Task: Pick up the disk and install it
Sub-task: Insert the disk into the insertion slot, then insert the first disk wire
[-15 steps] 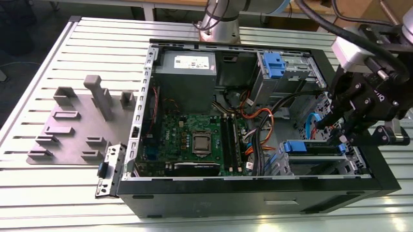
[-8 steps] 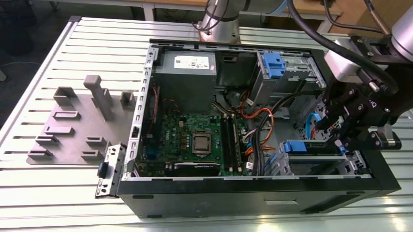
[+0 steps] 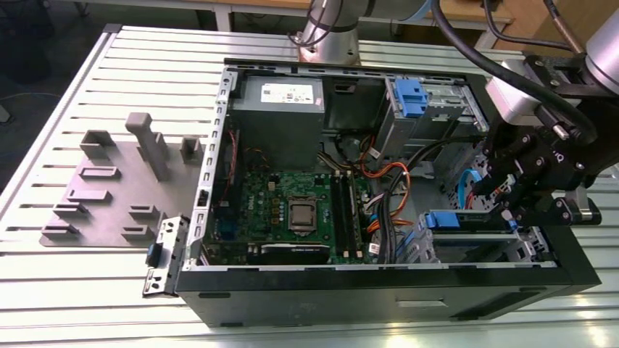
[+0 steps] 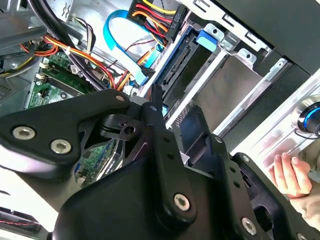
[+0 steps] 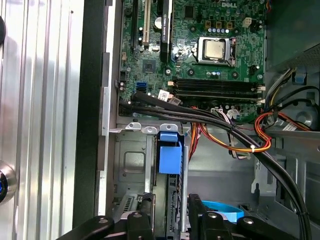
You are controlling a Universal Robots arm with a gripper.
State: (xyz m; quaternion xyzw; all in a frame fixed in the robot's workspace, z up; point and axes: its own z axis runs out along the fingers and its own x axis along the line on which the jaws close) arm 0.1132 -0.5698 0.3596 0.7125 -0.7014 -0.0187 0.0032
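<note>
- The main risk is snagging: a bundle of black and orange cables (image 5: 235, 131) runs across the open computer case (image 3: 387, 297) just beside the drive bay (image 5: 131, 165). Any sideways drift of the gripper (image 3: 514, 209) could drag a wire or pull on a connector.
- A second risk is jamming. The disk (image 3: 462, 220) sits edge-on between the bay's metal rails, so a tilted push could wedge its blue carrier instead of seating it.
- A flat blue cable (image 4: 113, 31) loops close to the disk's connector end and could get pinched there.
- A person's hand (image 4: 287, 172) rests on the tabletop (image 3: 77, 290) just outside the case wall, near the arm's working space. A wide swing could reach it.
- The disk lies in the lower bay at the case's corner, on the exterior view's right, with its blue tab facing the motherboard (image 5: 200, 45).
- The gripper hangs right at that bay, and in the first wrist view the disk's thin edge runs towards the jaws.
- Whether the jaws are parted, narrow or clamped on the carrier cannot be told, nor whether they touch it.
</note>
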